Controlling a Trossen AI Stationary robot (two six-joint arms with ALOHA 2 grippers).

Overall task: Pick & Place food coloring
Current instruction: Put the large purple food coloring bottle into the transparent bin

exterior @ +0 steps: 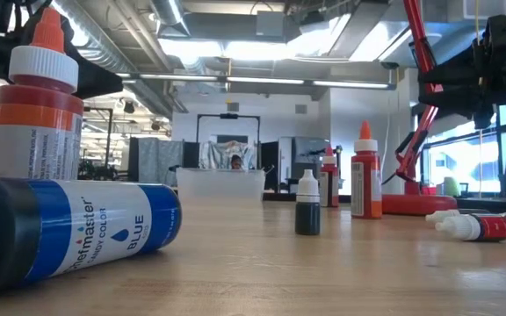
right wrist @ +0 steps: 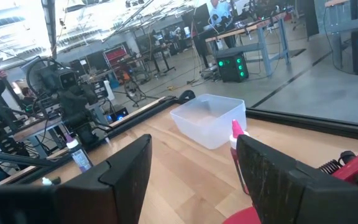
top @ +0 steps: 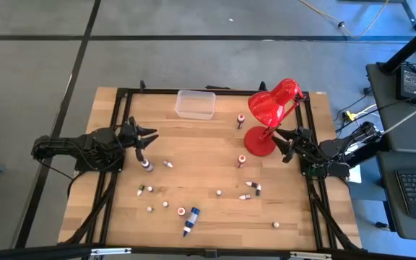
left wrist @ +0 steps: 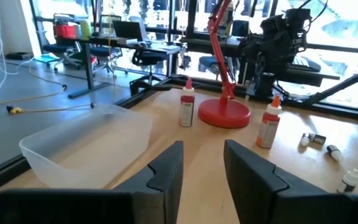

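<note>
about a dozen small white-capped food coloring bottles (top: 241,161) and one longer blue bottle (top: 190,219) are sitting scattered across the wooden surface (top: 201,141), while the left pincer (top: 149,139) and right pincer (top: 283,144) are both hovering spread, holding nothing.

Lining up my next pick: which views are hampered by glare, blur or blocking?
Low view: the blue bottle looms close and blocks the left; ceiling lights glare. Left wrist view: bright windows wash out behind the red lamp. High view: evenly lit.
</note>
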